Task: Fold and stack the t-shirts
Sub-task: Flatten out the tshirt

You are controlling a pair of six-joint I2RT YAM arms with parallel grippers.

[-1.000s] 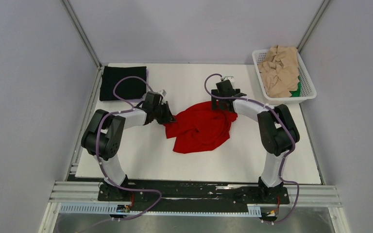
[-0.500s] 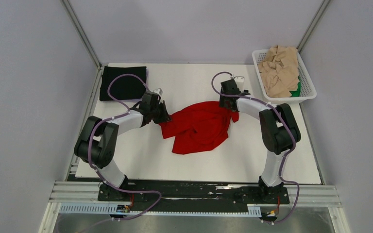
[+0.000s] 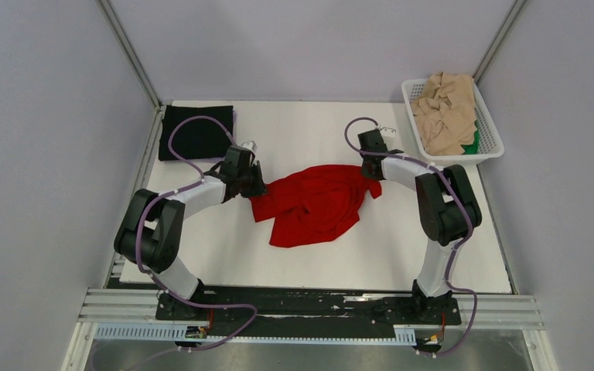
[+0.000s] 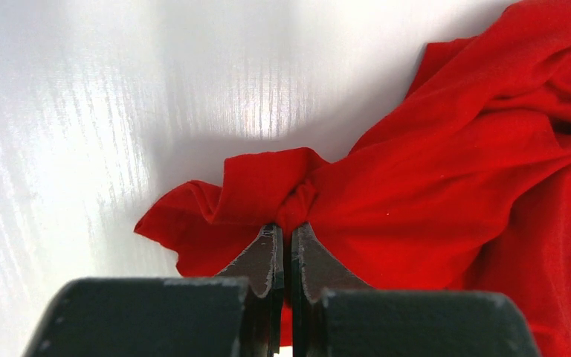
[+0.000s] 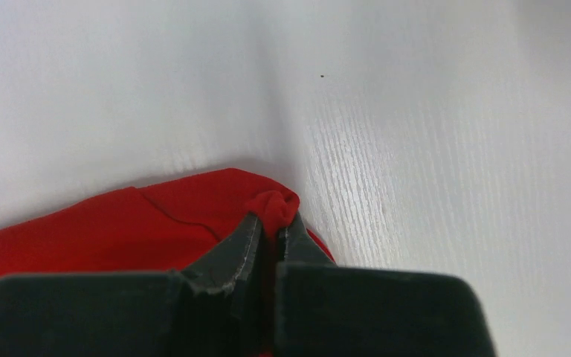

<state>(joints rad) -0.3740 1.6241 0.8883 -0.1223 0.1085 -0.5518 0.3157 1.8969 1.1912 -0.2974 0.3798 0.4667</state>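
Observation:
A crumpled red t-shirt [image 3: 313, 202] lies mid-table. My left gripper [image 3: 257, 188] is shut on its left edge; the left wrist view shows a bunched fold of the red t-shirt [image 4: 386, 201] pinched between the left gripper [image 4: 288, 229] jaws. At the upper right corner of the cloth my right gripper [image 3: 370, 171] is shut on it too, and in the right wrist view a small red fold [image 5: 271, 204] sticks out of the right gripper [image 5: 271, 221]. A folded black t-shirt [image 3: 196, 132] lies at the back left. Beige t-shirts [image 3: 446, 111] and a green one [image 3: 474, 142] fill the basket.
The white lattice basket [image 3: 491, 147] stands at the back right corner. Frame posts and grey walls close in the white table [image 3: 294, 124] on three sides. Purple cables loop above both wrists.
My right gripper moved right to the red shirt's corner and closed on it. The left gripper pulled its edge leftward, stretching the cloth wider.

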